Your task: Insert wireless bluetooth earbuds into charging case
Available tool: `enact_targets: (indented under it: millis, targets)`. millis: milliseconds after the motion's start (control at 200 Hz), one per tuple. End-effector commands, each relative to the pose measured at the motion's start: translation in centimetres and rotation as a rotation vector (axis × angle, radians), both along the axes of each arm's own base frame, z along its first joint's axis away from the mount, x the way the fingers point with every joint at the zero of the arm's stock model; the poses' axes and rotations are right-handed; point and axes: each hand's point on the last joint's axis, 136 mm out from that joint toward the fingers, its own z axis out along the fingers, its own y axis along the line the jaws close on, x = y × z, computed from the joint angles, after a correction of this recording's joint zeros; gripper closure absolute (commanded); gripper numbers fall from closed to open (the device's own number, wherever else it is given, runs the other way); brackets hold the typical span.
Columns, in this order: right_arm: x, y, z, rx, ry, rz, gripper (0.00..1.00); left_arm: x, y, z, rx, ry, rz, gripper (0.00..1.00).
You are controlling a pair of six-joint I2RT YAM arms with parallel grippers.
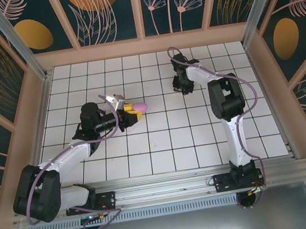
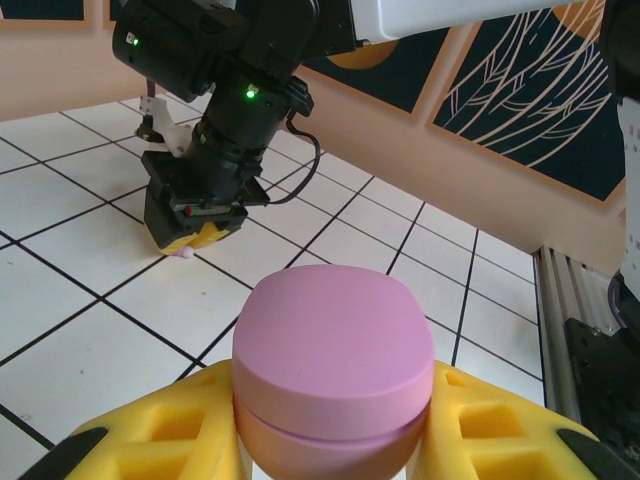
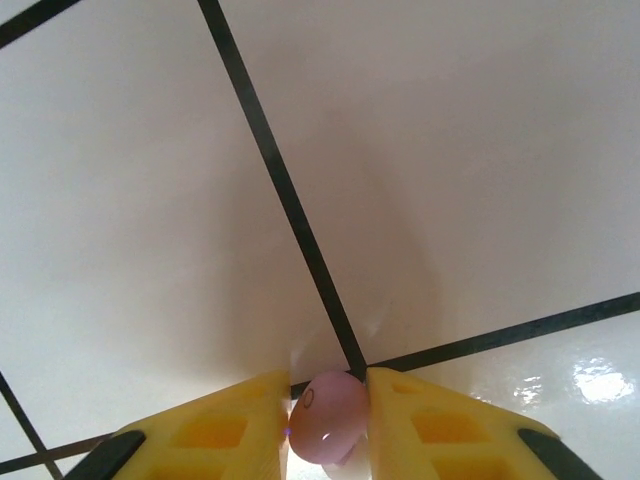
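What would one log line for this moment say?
left gripper: holds closed pink case | right gripper: pinches pink earbud

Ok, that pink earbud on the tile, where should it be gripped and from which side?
Pinch the pink earbud across its rounded body, coming straight down from above. It lies low on the flat tile, so only its sides offer purchase. The right gripper flanks it that way, one of its yellow fingers on each side.

The charging case [image 1: 139,107] sat between the left gripper's [image 1: 133,113] fingers, left of the table's [image 1: 162,141] centre. The right gripper [image 1: 184,91] stood right of it and farther back, tips down on the table. The earbud [image 3: 328,418] lay between those tips, beside a tile-joint crossing.
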Motion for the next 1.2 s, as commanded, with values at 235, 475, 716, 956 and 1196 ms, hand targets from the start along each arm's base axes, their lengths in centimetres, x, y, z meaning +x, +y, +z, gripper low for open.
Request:
enact_targets:
  millis: [235,475,716,956,1196]
  targets:
    - [-1.4,0.4,-0.7,-0.104,0.045,0.141,0.84,-0.8,-0.1,1.6,-0.031,-0.046,-0.024,1.00]
    - [-1.9,1.7,1.7,-0.035,-0.024,0.180,0.85,-1.0,0.0,1.8,-0.033,-0.051,-0.024,1.00]
    - [-4.6,6.4,10.7,0.146,-0.246,0.335,0.90,-1.1,-0.1,2.4,-0.035,-0.070,-0.036,1.00]
    - [-12.5,11.7,19.3,0.394,-0.408,0.621,0.91,-0.6,-0.4,3.2,-0.039,-0.087,-0.042,1.00]
    - [-19.7,14.2,25.1,0.597,-0.507,0.781,0.93,-0.4,-0.6,4.2,-0.046,-0.104,-0.048,1.00]
